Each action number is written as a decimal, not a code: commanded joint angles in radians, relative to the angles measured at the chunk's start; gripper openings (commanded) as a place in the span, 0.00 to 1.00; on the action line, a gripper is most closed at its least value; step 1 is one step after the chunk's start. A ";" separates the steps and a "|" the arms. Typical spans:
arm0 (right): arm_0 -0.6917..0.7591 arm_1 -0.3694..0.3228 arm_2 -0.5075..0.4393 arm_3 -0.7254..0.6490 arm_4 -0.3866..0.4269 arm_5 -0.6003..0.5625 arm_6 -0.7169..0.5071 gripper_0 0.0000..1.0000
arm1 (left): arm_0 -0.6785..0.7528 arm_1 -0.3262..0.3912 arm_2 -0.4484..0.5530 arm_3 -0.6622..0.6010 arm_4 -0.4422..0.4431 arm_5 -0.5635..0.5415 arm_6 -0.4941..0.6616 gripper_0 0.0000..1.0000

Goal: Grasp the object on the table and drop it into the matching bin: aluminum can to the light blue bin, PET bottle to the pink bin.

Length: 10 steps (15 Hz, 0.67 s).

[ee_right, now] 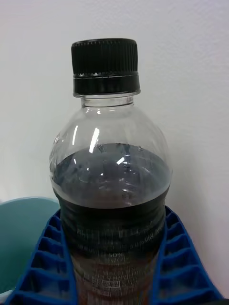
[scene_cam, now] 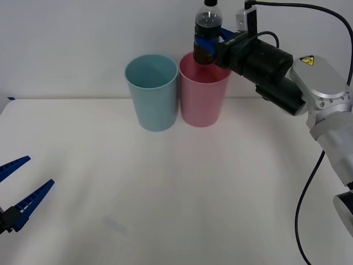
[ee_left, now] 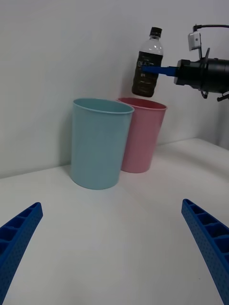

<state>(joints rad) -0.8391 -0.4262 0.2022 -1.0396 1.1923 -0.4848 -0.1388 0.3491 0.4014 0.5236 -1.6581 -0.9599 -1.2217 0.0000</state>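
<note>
The PET bottle (scene_cam: 207, 33), clear with a black cap and dark brown liquid, hangs upright in the air just above the rim of the pink bin (scene_cam: 202, 99). My right gripper (scene_cam: 208, 43) is shut on the bottle's lower body, its blue fingers (ee_right: 183, 267) pressed on both sides of the bottle (ee_right: 110, 190). The light blue bin (scene_cam: 151, 91) stands touching the pink bin's left side. In the left wrist view the bottle (ee_left: 148, 66) hovers over the pink bin (ee_left: 140, 136), beside the light blue bin (ee_left: 99, 143). My left gripper (scene_cam: 16, 190) hovers open well above the table at the near left.
The white table (scene_cam: 182, 187) stretches wide in front of the two bins. A plain white wall rises close behind the bins. My right arm (scene_cam: 287, 83) reaches in from the right, above the table.
</note>
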 commanded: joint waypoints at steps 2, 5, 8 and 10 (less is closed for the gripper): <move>0.000 0.001 -0.003 0.000 0.000 -0.001 0.012 1.00 | 0.000 0.000 0.000 0.000 0.000 0.000 0.000 1.00; 0.003 0.000 -0.004 0.000 -0.011 -0.012 0.021 1.00 | 0.000 0.000 0.000 0.000 0.000 0.000 0.000 1.00; 0.060 -0.005 -0.018 -0.079 -0.025 -0.018 0.028 1.00 | 0.000 0.000 0.000 0.000 0.000 0.000 0.000 1.00; 0.127 -0.025 -0.021 -0.174 -0.028 -0.020 0.024 1.00 | 0.000 0.000 0.000 0.000 0.000 0.000 0.000 1.00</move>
<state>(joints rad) -0.7353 -0.4433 0.1816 -1.1808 1.1658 -0.5042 -0.1122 0.3491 0.4014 0.5236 -1.6581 -0.9599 -1.2217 0.0000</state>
